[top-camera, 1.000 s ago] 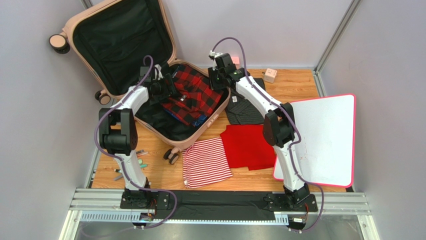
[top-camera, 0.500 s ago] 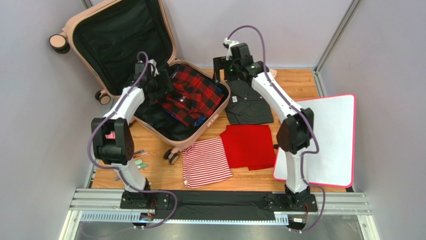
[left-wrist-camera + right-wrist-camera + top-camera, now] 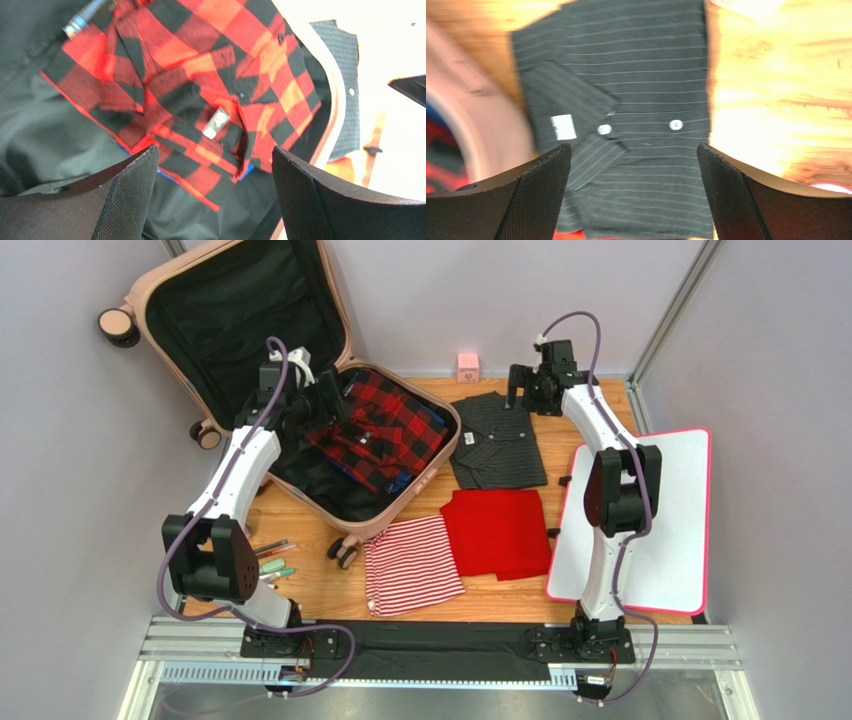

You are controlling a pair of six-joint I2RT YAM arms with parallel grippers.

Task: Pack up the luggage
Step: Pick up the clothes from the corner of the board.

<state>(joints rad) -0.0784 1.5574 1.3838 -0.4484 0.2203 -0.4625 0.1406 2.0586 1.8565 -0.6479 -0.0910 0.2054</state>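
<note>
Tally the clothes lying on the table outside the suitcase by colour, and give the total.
Dark grey pinstriped shirt: 1
Plain red garment: 1
Red-and-white striped garment: 1
Total: 3

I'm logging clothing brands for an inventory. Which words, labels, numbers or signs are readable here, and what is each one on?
No text here can be read.
The grey tag on the red plaid shirt: too small to read.
The white tag on the dark striped shirt: blurred, unreadable.
</note>
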